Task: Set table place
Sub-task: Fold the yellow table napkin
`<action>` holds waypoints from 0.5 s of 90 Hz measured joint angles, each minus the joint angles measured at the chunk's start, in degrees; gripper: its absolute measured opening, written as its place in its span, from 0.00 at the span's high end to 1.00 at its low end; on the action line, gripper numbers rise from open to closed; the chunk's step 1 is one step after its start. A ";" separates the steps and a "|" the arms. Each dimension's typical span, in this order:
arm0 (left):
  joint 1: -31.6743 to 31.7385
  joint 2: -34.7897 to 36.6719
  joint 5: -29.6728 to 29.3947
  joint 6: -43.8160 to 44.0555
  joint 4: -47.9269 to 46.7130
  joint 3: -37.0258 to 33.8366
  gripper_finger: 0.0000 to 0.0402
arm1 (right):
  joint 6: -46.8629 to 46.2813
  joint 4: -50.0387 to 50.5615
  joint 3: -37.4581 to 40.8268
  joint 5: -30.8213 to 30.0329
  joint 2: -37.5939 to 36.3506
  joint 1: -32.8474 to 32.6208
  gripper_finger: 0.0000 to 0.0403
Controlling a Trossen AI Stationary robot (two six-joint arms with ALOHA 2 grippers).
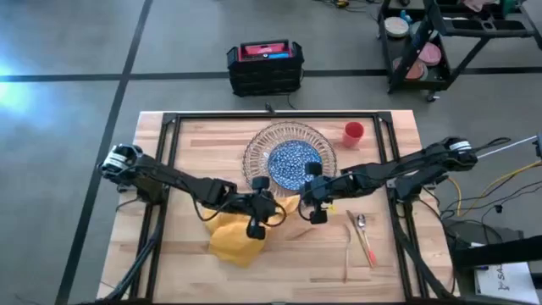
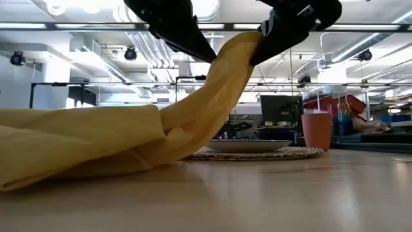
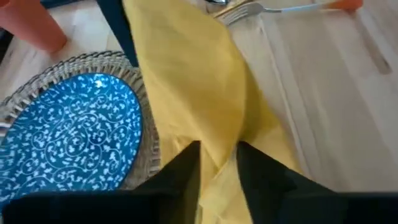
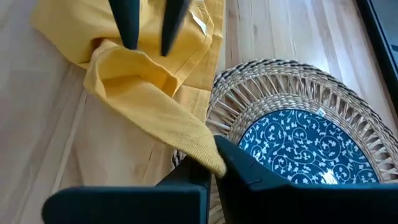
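Note:
The yellow napkin [image 1: 237, 239] lies bunched on the table [image 1: 169, 271] in front of the plates, with one end raised. My left gripper [image 3: 219, 177] and my right gripper [image 4: 214, 171] face each other over that raised end, only the right one shut on the cloth. The small blue-patterned plate [image 1: 292, 163] sits on the large round plate with a ribbed rim [image 1: 254, 152]. The red-orange cup [image 1: 353, 131] stands at the large plate's far right. The orange-handled cutlery [image 1: 362, 235] lies on the table to the right of the napkin. My left gripper holds its two fingers open at the napkin, coming from the table's left and slanting down. The cloth runs on past the fingers toward the other gripper. Its bulk [image 2: 77, 142] rests on the table. My right gripper pinches the napkin's raised end [image 4: 208, 152] between its two fingers, coming from the table's right. That end is lifted clear of the table [image 2: 241, 48]. From it the cloth slopes down to the heap on the wood, hanging in a loose band.
The large plate's rim [image 4: 249, 81] lies just beyond the raised cloth. Bare wood lies to the left of the napkin [image 1: 182, 195] and near the front edge. A black crate [image 1: 264, 66] and a wheeled cart [image 1: 440, 42] stand on the floor beyond the table.

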State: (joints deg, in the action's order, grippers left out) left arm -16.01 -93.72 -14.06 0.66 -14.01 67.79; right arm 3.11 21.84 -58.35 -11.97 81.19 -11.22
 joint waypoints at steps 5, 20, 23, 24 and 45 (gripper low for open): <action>0.00 -0.34 2.47 -0.15 2.59 0.00 0.63 | 0.02 -0.04 0.00 -0.02 0.00 0.00 1.00; 0.29 -2.69 5.96 -0.63 5.59 0.00 0.47 | -0.07 -0.15 0.00 -0.02 0.00 0.00 1.00; 0.40 -3.20 5.83 -0.60 5.58 0.00 0.44 | -0.07 -0.23 0.00 -0.02 0.00 0.00 1.00; 0.44 -3.38 5.79 -0.58 5.52 0.00 0.44 | -0.09 -0.25 0.00 -0.02 0.00 0.00 1.00; 1.16 -5.74 5.57 0.97 3.09 -0.05 0.46 | -0.10 -0.12 0.00 -0.04 0.00 0.00 1.00</action>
State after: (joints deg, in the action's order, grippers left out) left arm -14.85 -99.46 -8.49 1.63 -10.92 67.74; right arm 3.01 21.72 -58.35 -12.01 81.19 -11.22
